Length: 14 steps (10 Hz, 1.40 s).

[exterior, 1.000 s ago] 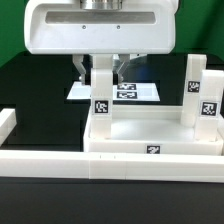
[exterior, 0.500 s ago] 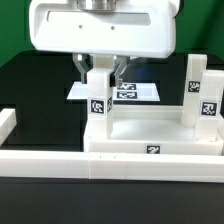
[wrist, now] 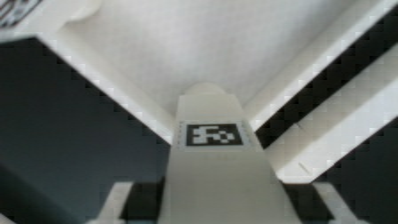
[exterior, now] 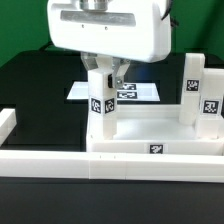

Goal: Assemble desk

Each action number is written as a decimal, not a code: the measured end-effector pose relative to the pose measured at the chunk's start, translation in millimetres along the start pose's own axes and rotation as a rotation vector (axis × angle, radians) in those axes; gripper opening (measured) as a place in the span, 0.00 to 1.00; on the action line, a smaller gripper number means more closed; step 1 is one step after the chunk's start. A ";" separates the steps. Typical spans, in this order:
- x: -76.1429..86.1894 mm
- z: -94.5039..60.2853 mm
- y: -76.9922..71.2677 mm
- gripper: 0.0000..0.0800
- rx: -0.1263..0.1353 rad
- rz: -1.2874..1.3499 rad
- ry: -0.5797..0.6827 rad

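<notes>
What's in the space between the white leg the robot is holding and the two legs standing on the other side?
Nothing stands there. In the exterior view, only the bare white tray floor lies between the held leg and the two standing legs.

Border wall (exterior: 45, 160): long, white, along the 6 o'clock side of the black tabletop (exterior: 30, 85).
Marker board (exterior: 140, 93): flat, white, tagged, toward 12 o'clock.

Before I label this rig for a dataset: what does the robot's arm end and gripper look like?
The hand body is a wide, boxy white housing with rounded corners. Below it sits the gripper, with two slim grey fingers. A black cable shows at the hand's upper right in the exterior view, but no logos or markings are visible on it in either view.
</notes>
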<state>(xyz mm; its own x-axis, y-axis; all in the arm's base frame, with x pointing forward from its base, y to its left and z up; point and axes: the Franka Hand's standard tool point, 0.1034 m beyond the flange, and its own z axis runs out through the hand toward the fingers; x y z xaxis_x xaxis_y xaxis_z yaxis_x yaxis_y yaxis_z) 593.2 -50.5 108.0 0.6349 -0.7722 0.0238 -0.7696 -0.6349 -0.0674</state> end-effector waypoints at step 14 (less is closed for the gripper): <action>-1.7 0.5 -1.8 0.81 -0.009 -0.476 0.003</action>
<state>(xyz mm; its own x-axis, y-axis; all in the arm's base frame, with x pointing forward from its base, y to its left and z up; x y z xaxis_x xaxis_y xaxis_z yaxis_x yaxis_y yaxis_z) 593.5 -48.0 107.6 0.9169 -0.3955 0.0528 -0.3938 -0.9183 -0.0398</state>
